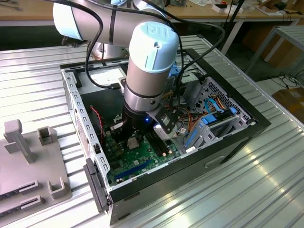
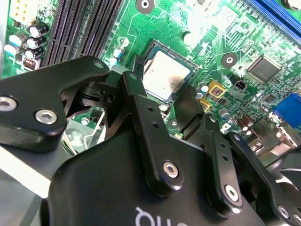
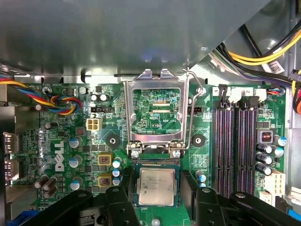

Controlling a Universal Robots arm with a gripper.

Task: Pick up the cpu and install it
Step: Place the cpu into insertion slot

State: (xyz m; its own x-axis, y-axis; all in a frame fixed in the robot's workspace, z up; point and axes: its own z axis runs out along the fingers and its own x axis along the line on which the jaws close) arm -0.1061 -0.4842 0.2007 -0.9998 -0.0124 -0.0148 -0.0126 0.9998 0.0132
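Cpu [image 3: 156, 184] lay flat in the socket [image 3: 156, 162], below the metal frame [image 3: 156, 80] — frame hinged open, unlatched. Gripper [image 3: 157, 194] straddled the chip, fingers [image 3: 123, 202] spread, apparently clear of its edges — seating judged done, clamping outstanding

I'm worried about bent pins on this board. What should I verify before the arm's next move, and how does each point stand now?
1. cpu lies flat in its socket: ok.
2. Socket frame swung open, clear of the cpu: ok.
3. Retention lever raised beside the frame: ok.
4. gripper jaws apart, flanking the cpu without clamping it: ok.
5. Contact under the cpu good: cannot tell, hidden.
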